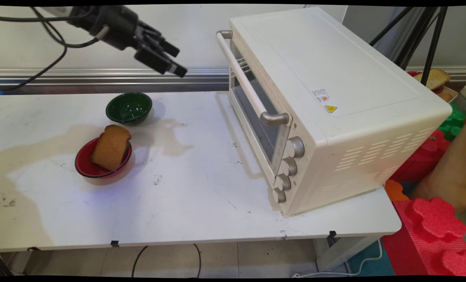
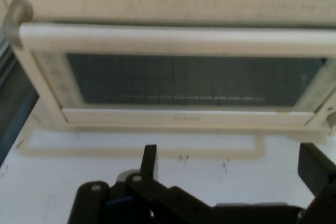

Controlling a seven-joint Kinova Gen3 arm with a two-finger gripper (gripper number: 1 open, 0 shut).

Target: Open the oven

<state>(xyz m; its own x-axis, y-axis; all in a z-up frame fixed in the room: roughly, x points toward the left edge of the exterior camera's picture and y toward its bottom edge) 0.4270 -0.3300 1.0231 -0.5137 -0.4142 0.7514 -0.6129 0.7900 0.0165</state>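
Note:
My black gripper (image 1: 178, 60) hangs high above the table's back, left of the cream toaster oven (image 1: 326, 102), and points at its shut glass door (image 1: 256, 117). The fingers (image 2: 149, 162) stand wide apart with nothing between them, so the gripper (image 2: 231, 163) is open. In the hand view the oven door (image 2: 189, 82) with its long handle bar (image 2: 173, 38) fills the upper half. Below and left of the gripper, a slice of toast (image 1: 110, 147) leans in a red bowl (image 1: 94, 169). An empty green bowl (image 1: 129, 107) sits behind it.
The oven has several knobs (image 1: 289, 166) at its near end. The white table (image 1: 186, 203) is shadowed by my arm at the left. Red and green foam blocks (image 1: 432, 219) and a tripod (image 1: 424, 35) stand right of the table.

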